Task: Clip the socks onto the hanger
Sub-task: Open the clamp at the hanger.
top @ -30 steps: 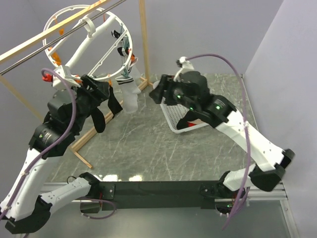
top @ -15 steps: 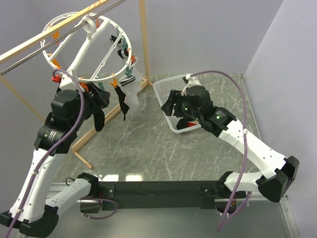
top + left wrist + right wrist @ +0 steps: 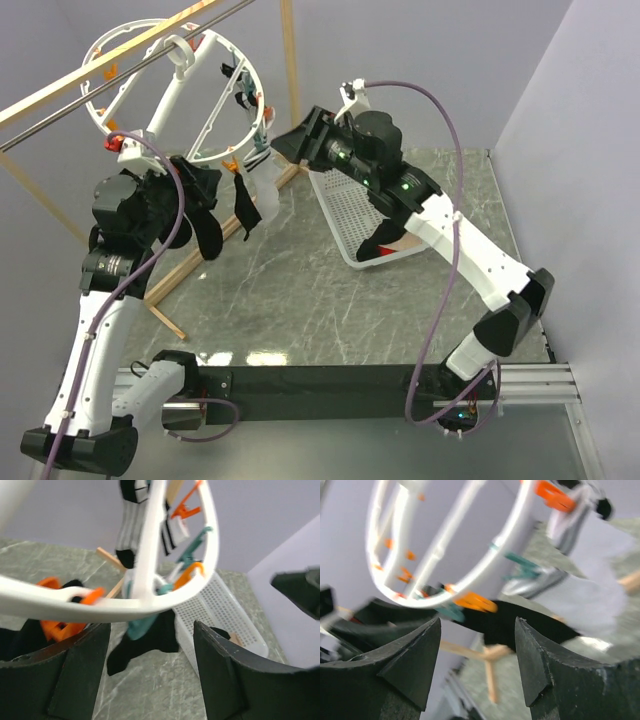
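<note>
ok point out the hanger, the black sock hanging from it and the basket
hanger (image 3: 100, 609), left wrist view, lower rim of the ring
black sock (image 3: 243, 208), top view, middle of the fabric
basket (image 3: 348, 215), top view, bare mesh floor

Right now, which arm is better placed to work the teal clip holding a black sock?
Left, probably: the left gripper is open at the hanger rim, the black sock and its teal clip just beyond its fingertips. The right gripper, open, stands apart.
</note>
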